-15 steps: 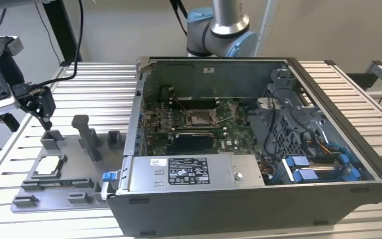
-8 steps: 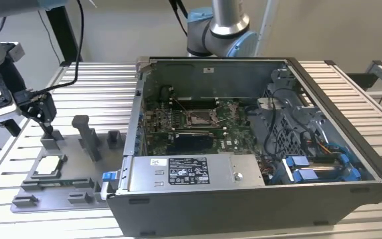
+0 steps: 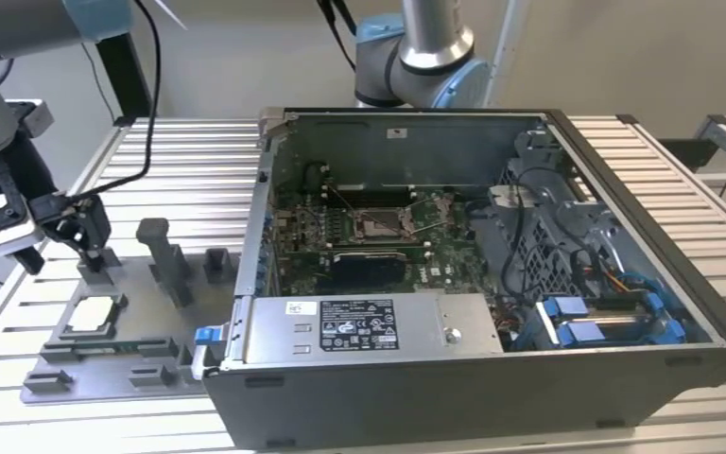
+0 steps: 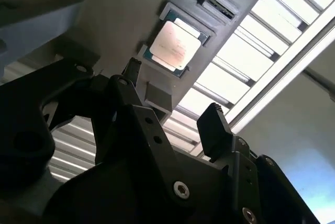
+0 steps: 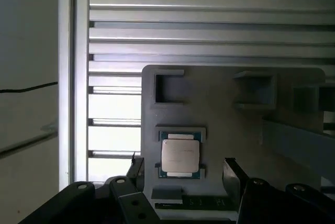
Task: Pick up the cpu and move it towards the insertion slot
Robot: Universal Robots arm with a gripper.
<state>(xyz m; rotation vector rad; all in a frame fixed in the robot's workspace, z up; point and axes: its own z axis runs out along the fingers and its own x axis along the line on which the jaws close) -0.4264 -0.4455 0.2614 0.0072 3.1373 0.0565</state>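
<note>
At the exterior view's left the tool (image 3: 60,251) hangs wide open and empty over the grey tray (image 3: 148,326), where the cpu (image 3: 92,315) lies untouched below it; farther right, the insertion slot (image 3: 382,224) sits inside the open computer case (image 3: 464,397)

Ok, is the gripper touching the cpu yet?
Apart. In the exterior view the open gripper hangs above the grey tray, with tray surface showing between its fingertips and the cpu.

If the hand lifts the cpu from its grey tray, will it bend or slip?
Probably stiff: the cpu looks a thin, metal-faced tile. Its smooth face may slip. Lying flat in the tray, it should not roll.
</note>
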